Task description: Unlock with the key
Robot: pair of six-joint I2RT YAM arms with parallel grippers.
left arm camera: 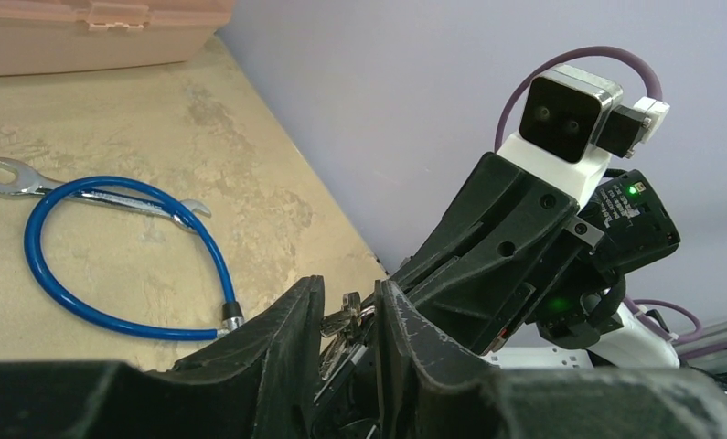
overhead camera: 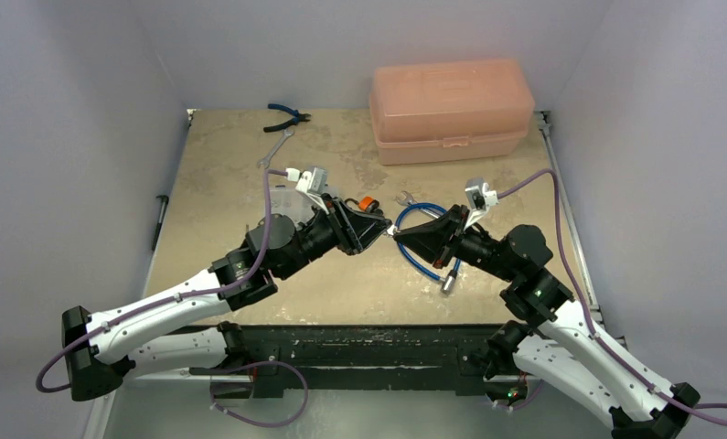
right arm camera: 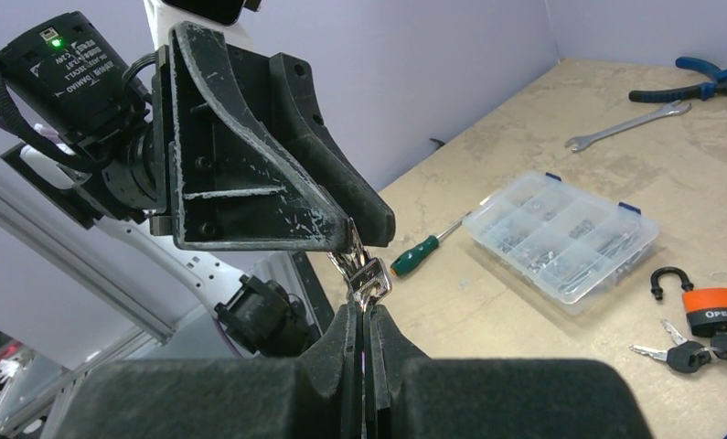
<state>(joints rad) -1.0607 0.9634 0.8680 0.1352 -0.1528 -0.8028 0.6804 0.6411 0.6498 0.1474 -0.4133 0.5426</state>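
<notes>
- My right gripper (right arm camera: 364, 313) is pinched together on the bare silver key bunch (right arm camera: 367, 274), held in the air.
- My left gripper (left arm camera: 348, 291) has its fingers narrowly apart around that bunch; I cannot tell whether they clamp it.
- The black-headed key (right arm camera: 684, 357) lies on the table (right arm camera: 524, 352) just beside the orange padlock (right arm camera: 714, 311), and neither gripper is touching it.
- I judge it light, stiff and slippery along the blade, so I would grasp the plastic head and leave the blade free.

Key (right arm camera: 687, 357) just beside padlock (right arm camera: 714, 311)
</notes>
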